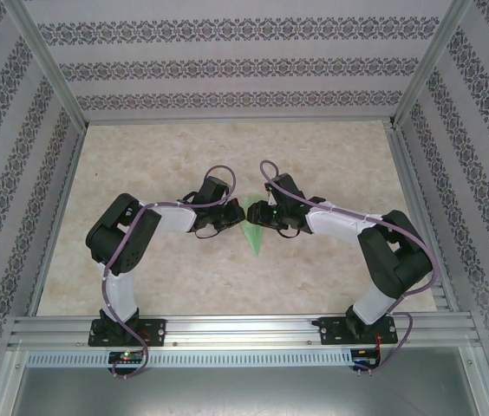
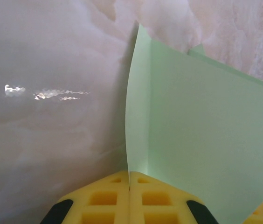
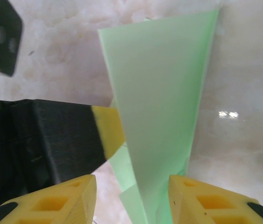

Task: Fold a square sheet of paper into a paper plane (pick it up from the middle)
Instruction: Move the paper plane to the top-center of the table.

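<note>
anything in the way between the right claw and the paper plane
Nothing visible stands in the way. The paper plane sits between the open fingers of the right claw, while the left claw is shut on its folded edge from the opposite side.

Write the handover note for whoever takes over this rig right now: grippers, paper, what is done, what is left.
Left gripper: shut on a folded edge of the paper plane.
Right gripper: open, one finger on each side of the plane, not pinching.
Plane: between the two grippers at mid-table.
Done: the sheet is folded into a narrow pointed dart.
Left: probably final creasing, then release.
</note>
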Motion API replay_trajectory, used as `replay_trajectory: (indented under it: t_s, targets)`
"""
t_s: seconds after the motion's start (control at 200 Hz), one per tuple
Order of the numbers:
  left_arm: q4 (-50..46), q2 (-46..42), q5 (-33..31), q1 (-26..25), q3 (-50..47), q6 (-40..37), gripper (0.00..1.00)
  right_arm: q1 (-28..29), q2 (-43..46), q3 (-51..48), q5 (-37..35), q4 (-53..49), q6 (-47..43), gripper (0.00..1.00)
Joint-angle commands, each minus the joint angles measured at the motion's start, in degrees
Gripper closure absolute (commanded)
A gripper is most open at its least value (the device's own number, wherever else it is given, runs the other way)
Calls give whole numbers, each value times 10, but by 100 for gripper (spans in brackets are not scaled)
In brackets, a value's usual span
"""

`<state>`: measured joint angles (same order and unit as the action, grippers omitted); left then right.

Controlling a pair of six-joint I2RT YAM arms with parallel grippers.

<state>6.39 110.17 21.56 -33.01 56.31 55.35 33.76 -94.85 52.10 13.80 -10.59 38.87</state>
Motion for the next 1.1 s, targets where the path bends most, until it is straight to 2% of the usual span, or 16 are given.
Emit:
replay_trajectory:
  t_s: [0.0, 0.45, 1.094]
  targets:
    - [2, 9, -5, 5, 12, -6, 100, 7, -11, 18, -28, -38, -18, 54]
    - [-6, 12, 0, 5, 21, -10, 100, 17, -17, 7, 29, -34, -28, 45]
    - [20, 7, 43, 5, 18, -12, 100, 32, -42, 19, 4, -58, -13, 53]
